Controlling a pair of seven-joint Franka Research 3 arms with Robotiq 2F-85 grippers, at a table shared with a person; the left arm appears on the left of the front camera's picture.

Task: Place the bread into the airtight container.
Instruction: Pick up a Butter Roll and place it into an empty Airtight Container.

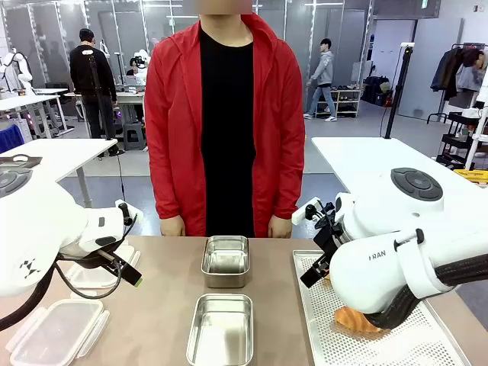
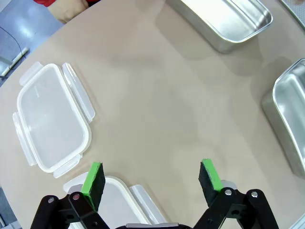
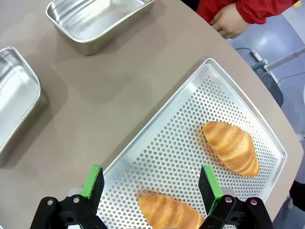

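Note:
Two croissant-shaped pieces of bread lie on a perforated metal tray (image 3: pixel 167 143): one bread (image 3: pixel 232 147) toward the far side, the other bread (image 3: pixel 171 212) just below my right gripper (image 3: pixel 151 183). That gripper hangs open above the tray with nothing between its fingers; in the front view the right gripper (image 1: pixel 314 242) sits over the tray's (image 1: pixel 396 347) left part, near a bread (image 1: pixel 354 319). Two steel airtight containers (image 1: pixel 226 259) (image 1: pixel 221 328) stand open mid-table. My left gripper (image 2: pixel 151 179) is open and empty above the table, over a clear lid (image 2: pixel 114 202).
A person in a red jacket stands at the far edge, hands (image 3: pixel 228 21) resting by the table. Two clear plastic lids (image 1: pixel 53 332) (image 1: pixel 99 276) lie at the left; one lid (image 2: pixel 52 124) shows flat in the left wrist view. Bare tabletop (image 2: pixel 162 95) separates lids and containers.

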